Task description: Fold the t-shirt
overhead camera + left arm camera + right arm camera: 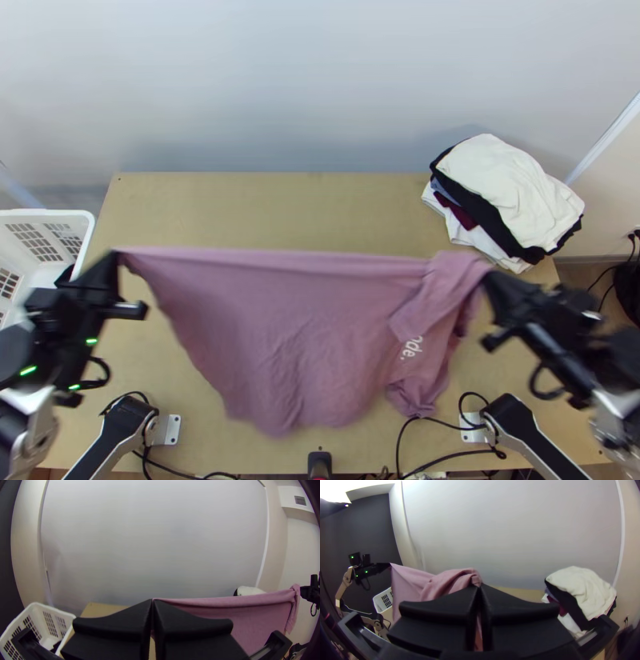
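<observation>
clearly up over the table (264, 208), with the pink t-shirt (272, 328) strung between the left gripper (118, 256) and the right gripper (487, 277). pinched by what looks like one corner at the table's left, with jaws pressed tight on it; pinched just as tightly at the table's right, but through a bunched part (452, 268). drawn nearly straight along the top, hanging looser towards the table's near edge. probably at the straightening step, ahead of any real fold.

could slip free at the table's left if pulled harder, given so little cloth between those jaws. could also land crooked because of the bunching at the table's right: seems to have a flap (418, 376) turned over there, so might trap a crease or hidden layer underneath. could crumple if dropped straight down, without trailing the lower part flat across the table first. might drape over the pile of clothes (512, 192) at the table's far right corner, or catch the basket (50, 214) beyond the table's left edge, if swung wide.
</observation>
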Motion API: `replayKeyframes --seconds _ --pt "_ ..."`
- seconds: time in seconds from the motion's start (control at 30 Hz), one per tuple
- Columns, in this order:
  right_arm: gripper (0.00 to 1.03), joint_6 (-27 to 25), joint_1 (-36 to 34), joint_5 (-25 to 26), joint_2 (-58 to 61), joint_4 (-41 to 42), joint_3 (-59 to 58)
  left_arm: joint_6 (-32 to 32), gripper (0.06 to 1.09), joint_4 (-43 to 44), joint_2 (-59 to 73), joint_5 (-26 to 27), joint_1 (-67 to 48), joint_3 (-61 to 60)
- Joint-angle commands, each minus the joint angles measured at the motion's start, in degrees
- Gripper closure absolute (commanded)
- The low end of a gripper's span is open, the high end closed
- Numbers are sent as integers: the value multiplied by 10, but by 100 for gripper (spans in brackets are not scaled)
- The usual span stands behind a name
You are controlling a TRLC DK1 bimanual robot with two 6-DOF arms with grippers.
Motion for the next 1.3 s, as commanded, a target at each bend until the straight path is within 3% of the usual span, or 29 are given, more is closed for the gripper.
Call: replayKeyframes --seconds 0.0,0.23,0.43,0.63,0.87,1.27 --pt "100 24 10 20 13 51 -56 -41 105 10 -4 -8 3 -62" --pt "100 44 13 20 155 216 -121 -52 105 78 128 4 -2 -98" --pt "100 77 -11 17 346 324 -76 -44 105 184 305 31 28 -46" --pt "100 121 -49 2 546 324 39 -73 105 256 500 108 96 45" --pt "100 149 -66 2 695 321 144 -102 105 259 684 111 111 175" --pt "97 179 -102 2 855 271 313 -131 105 255 837 111 123 317"
